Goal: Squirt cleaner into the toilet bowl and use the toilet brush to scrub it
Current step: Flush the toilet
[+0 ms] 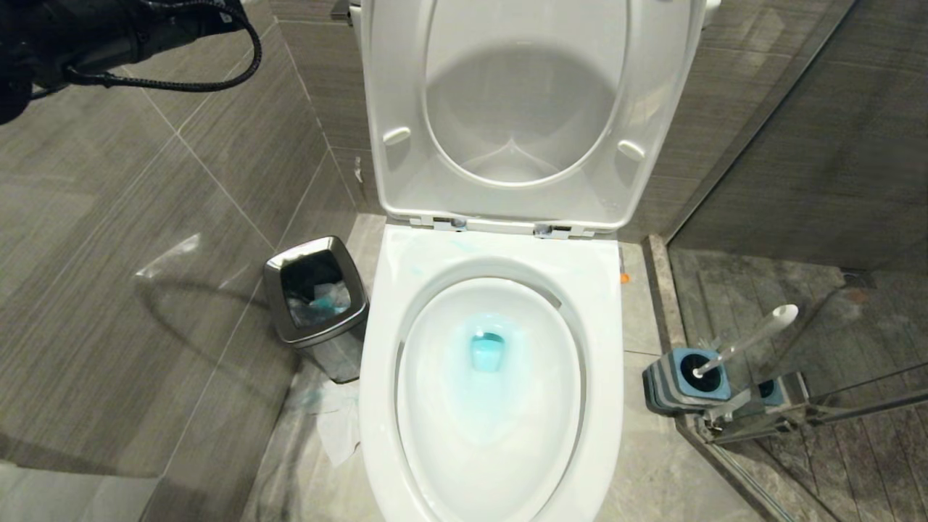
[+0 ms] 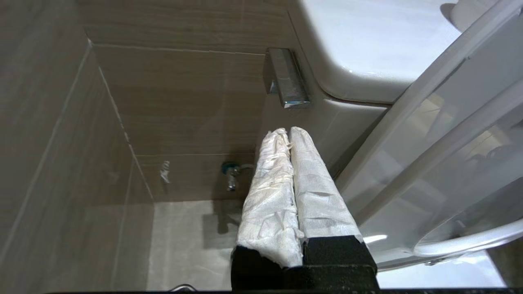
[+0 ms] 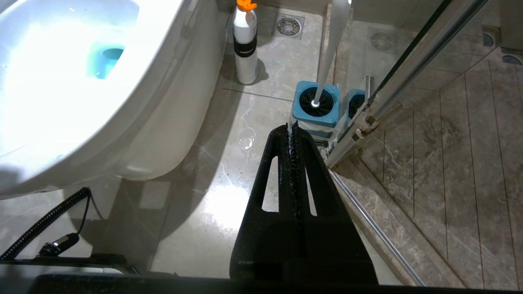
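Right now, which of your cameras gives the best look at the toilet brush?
The right wrist view: it looks straight down on the toilet brush, its white handle rising from the blue-topped holder beside the glass door. The head view shows it smaller, leaning at the toilet's right. The left wrist view misses it entirely.

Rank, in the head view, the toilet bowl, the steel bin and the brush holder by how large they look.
1. toilet bowl, clearly the largest
2. steel bin
3. brush holder, smallest; all three stand at floor level, so the order seems safe.
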You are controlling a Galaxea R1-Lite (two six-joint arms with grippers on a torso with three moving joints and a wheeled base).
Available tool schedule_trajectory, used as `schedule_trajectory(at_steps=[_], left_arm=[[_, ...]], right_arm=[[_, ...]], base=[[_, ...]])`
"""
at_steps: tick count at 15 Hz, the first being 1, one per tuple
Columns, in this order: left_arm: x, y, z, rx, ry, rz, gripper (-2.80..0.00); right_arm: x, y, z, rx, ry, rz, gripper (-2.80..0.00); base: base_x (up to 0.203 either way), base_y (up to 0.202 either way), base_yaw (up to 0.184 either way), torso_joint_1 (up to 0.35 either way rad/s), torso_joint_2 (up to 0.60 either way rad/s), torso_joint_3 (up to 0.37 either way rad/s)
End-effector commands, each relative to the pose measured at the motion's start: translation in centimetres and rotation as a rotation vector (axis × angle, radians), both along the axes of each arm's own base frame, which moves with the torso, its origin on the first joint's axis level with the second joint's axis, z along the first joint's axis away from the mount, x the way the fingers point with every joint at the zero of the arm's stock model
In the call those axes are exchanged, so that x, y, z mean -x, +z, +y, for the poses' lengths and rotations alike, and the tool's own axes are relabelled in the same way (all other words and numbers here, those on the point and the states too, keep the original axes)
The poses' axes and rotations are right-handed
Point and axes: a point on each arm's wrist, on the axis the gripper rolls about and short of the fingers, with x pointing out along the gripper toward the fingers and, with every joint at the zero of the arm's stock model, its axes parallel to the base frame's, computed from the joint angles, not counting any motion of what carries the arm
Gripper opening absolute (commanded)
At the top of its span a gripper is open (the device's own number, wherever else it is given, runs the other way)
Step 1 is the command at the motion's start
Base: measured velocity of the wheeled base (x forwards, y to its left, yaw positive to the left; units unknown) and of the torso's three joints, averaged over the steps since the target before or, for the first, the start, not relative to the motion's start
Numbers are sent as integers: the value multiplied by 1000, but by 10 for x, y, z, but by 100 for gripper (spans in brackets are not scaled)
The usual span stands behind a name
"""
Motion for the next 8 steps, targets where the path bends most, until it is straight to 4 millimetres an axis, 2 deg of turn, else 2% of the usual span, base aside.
schedule_trajectory(at_steps=[1,8], left_arm=[[6,5,2,-11,11,-19,-280],[7,6,0,-28,16,-32,-280]], right_arm=[[0,0,0,0,0,2,-280],[0,0,0,0,0,2,-280]], base=[[0,0,0,0,0,0],[0,0,0,0,0,0]])
